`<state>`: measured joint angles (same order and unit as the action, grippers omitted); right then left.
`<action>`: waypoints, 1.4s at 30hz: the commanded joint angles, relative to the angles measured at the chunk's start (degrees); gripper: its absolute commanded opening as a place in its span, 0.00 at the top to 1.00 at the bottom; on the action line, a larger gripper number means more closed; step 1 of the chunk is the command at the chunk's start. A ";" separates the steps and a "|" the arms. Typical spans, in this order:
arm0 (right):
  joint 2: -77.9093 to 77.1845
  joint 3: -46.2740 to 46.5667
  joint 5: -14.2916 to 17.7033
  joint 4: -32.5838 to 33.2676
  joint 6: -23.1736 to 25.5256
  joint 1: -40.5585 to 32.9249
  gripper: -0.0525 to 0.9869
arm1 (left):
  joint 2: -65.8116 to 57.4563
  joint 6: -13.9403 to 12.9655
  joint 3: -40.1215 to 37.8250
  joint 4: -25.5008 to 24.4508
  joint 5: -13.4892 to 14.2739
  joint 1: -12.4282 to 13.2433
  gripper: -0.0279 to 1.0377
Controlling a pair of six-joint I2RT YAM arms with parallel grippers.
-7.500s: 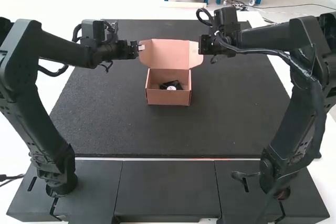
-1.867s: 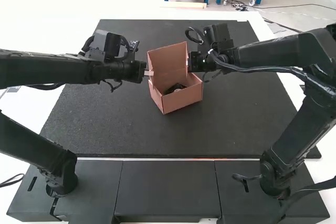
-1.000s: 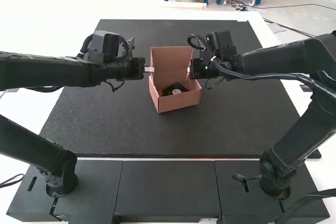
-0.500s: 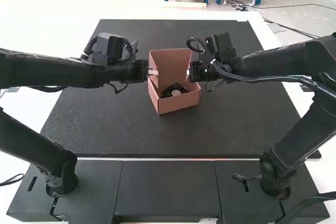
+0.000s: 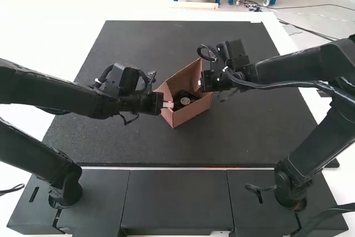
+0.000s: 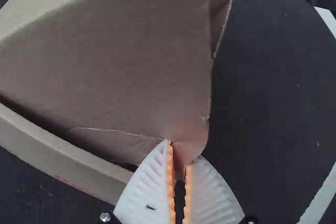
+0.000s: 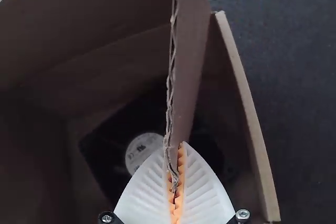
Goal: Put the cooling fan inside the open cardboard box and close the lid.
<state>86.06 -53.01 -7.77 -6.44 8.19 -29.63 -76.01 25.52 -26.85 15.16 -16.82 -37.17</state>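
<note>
While I watch from above, the cooling fan (image 5: pixel 183 100) lies flat inside the cardboard box (image 5: pixel 194 112). I can see its black frame and round white middle through the gap that is left. The box stands near the middle of the black mat (image 5: pixel 249 131), turned a bit so one corner points toward me. Its lid (image 5: pixel 182 79) leans forward over the opening, partway down, not shut yet.

My left gripper (image 5: pixel 166 104) is closed on the left flap (image 6: pixel 181 148) of the lid, right by the box's near left corner. From the left wrist camera I see the white ribbed fingers (image 6: pixel 147 187) with orange pads squeezing the thin brown card between them.

My right gripper (image 5: pixel 202 79) is closed on the right flap (image 7: pixel 184 77) at the lid's other end. From the right wrist camera the card edge comes straight out from between the fingers, and the fan sits behind it at the bottom of the box.
</note>
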 commanded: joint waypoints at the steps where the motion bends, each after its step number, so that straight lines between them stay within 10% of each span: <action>1: -1.25 -0.07 -1.72 -0.68 -0.54 -1.13 0.92 | 1.39 -1.52 1.10 0.14 -0.76 -2.30 0.80; 9: -1.25 -0.16 0.12 -0.51 -1.42 -1.05 0.33 | 4.46 -4.60 -0.66 -1.36 -2.25 0.25 0.22; 14: -1.34 -0.95 0.65 0.46 -1.51 -1.05 0.07 | 9.39 -4.42 -2.94 -3.73 -5.77 3.68 0.20; 25: -4.85 -4.47 4.96 7.76 -2.82 1.06 0.07 | 16.42 -4.42 -17.71 -14.98 -11.48 6.58 0.20; 33: -12.41 -6.58 4.08 22.08 -8.01 1.41 0.07 | 8.42 -2.31 -21.49 -4.96 -11.39 7.37 0.20; 42: -24.01 -10.44 -4.71 33.77 -4.76 0.62 0.07 | -6.79 -2.05 -21.31 6.29 -10.87 8.34 0.20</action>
<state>64.99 -61.10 -8.88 26.50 1.91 -28.75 -80.58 23.05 -47.70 19.75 -27.46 -29.26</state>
